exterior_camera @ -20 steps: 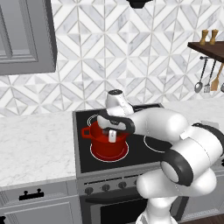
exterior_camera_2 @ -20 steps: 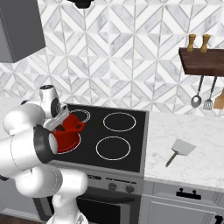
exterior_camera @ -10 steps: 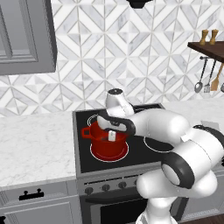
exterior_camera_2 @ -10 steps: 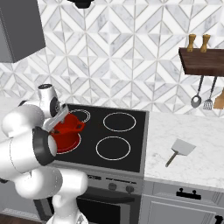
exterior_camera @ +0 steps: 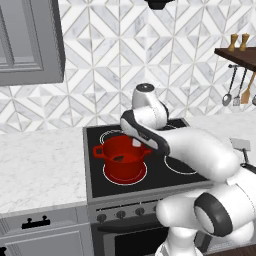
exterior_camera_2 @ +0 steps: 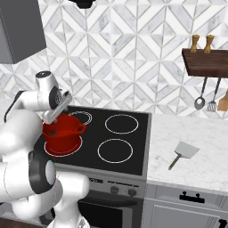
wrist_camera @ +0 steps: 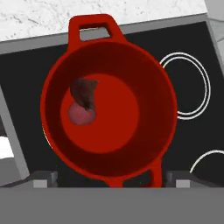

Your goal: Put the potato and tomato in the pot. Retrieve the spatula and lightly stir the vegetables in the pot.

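Pot: the red pot (exterior_camera: 121,159) sits on the front left burner of the black stove (exterior_camera_2: 129,147); seen also from the right (exterior_camera_2: 62,136) and from straight above (wrist_camera: 109,111). Rigid and probably heavy; it should stay put under light stirring.

Pot contents: a pinkish-red round item, apparently the tomato (wrist_camera: 81,116), lies on the pot floor touching a darker brown lump, likely the potato (wrist_camera: 84,92). Both sit toward one side of the bottom. Both firm and smooth, apt to roll when nudged.

Tool: the tool (wrist_camera: 111,177) hangs directly above the pot, its two dark tips spread wide at either side of the near rim, holding nothing.

Spatula: the spatula (exterior_camera_2: 181,154) lies flat on the marble desk (exterior_camera_2: 196,169) to the right of the stove, well apart from the pot; blade away from the front edge, dark handle angled toward it. Its blade shows at the edge of the other base camera (exterior_camera: 242,145).

Handling of spatula: judged light and stiff; the thin handle lies low on the desk, so little height is available to pinch.

Suggested hold: across the handle around mid-length, clear of the blade, tips straddling its narrow width. A grip too near the end may let the blade swing.

Hanging utensils: a ladle (exterior_camera_2: 200,101) and others hang under the wall shelf (exterior_camera_2: 207,67); not needed here.
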